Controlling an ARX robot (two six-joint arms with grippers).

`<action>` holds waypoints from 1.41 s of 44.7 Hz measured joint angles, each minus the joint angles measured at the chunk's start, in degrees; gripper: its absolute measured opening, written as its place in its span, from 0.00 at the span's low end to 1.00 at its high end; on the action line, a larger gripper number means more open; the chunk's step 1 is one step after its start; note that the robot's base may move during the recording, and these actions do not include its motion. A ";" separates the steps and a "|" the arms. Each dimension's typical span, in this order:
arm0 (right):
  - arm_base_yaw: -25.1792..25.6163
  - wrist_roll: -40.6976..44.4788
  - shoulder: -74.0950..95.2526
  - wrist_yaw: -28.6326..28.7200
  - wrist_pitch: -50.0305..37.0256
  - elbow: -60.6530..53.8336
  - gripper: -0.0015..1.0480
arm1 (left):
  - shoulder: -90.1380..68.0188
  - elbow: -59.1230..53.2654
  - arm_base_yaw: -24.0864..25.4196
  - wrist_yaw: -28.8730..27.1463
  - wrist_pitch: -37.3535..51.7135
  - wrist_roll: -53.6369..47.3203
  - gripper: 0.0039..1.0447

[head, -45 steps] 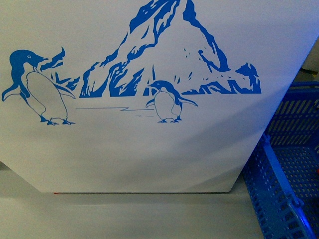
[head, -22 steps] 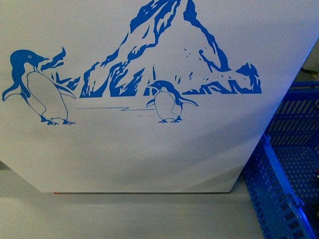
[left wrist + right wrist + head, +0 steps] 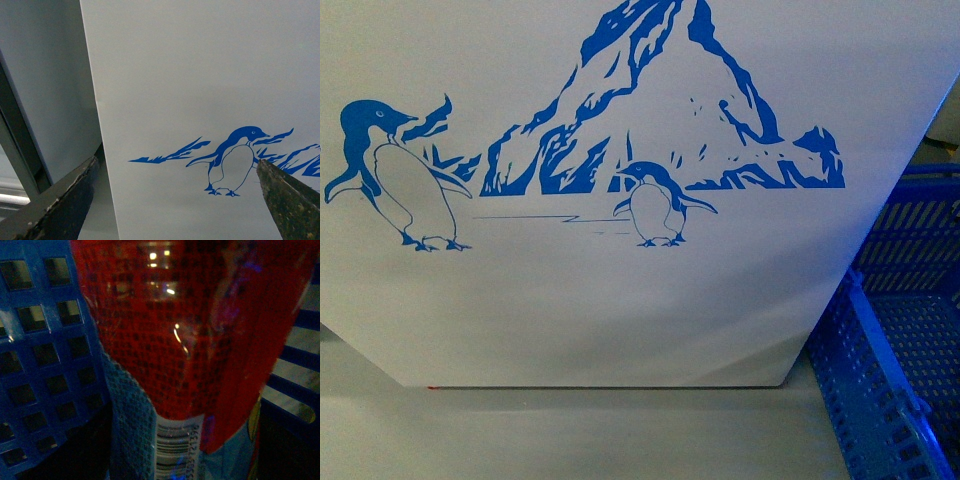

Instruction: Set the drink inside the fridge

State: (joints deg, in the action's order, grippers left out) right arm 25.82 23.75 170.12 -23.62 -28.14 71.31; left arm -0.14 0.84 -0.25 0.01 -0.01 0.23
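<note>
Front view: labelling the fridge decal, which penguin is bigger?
The left penguin, beside the mountain; the small penguin stands below its peak, further right.

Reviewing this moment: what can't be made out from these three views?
- Front view: the fridge lid and top are cut off by the upper edge; neither arm shows.
- Right wrist view: the drink fills the frame, dim and blurred; its cap is out of frame and the right gripper's fingers show only darkly, so any grip cannot be told.
- Blue crate: its contents are cut off by the front view's right edge.
</note>
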 joint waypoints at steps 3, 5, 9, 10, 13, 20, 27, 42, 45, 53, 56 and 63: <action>-0.09 -0.11 0.00 -0.07 -0.33 -0.28 0.57 | 0.00 0.00 0.00 0.00 0.00 0.00 0.92; -0.11 -0.15 -0.04 0.20 -0.57 -0.48 0.52 | 0.00 0.00 0.00 -0.02 0.00 0.00 0.92; -0.50 0.02 -0.87 0.92 -2.01 -1.84 0.43 | 0.00 0.00 0.00 0.00 0.00 0.00 0.92; -0.59 0.02 -1.11 1.27 -2.21 -2.25 0.41 | 0.00 0.00 0.00 0.00 0.00 0.00 0.92; -1.09 0.02 -2.34 2.27 -2.43 -3.98 0.39 | 0.00 0.00 0.00 0.00 0.00 0.00 0.92; -4.28 -0.92 -9.75 6.75 -2.89 -10.67 0.38 | 0.00 0.00 0.00 0.00 0.00 0.00 0.92; -8.57 -3.96 -23.80 13.00 -1.97 -17.55 0.38 | 0.00 0.00 0.00 0.00 0.00 0.00 0.92; -12.33 -13.11 -69.81 26.99 12.28 -32.26 0.38 | 0.00 0.00 0.00 -0.02 0.00 0.00 0.92; -11.91 -15.43 -80.04 28.98 16.87 -34.49 0.38 | 0.00 0.00 0.00 0.00 0.00 0.00 0.92; -10.95 -20.92 -109.83 32.06 29.77 -39.15 0.38 | 0.00 0.00 0.00 0.00 0.00 0.00 0.92; -10.91 -21.90 -119.95 32.46 34.16 -40.39 0.38 | 0.00 0.00 0.00 0.00 0.00 0.00 0.92; -10.86 -23.58 -135.51 33.09 41.59 -41.88 0.38 | 0.00 0.00 0.00 0.00 0.00 0.00 0.92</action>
State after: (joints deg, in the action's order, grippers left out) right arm 14.96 0.16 34.61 9.48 13.45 29.43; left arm -0.14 0.84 -0.25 0.01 -0.01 0.23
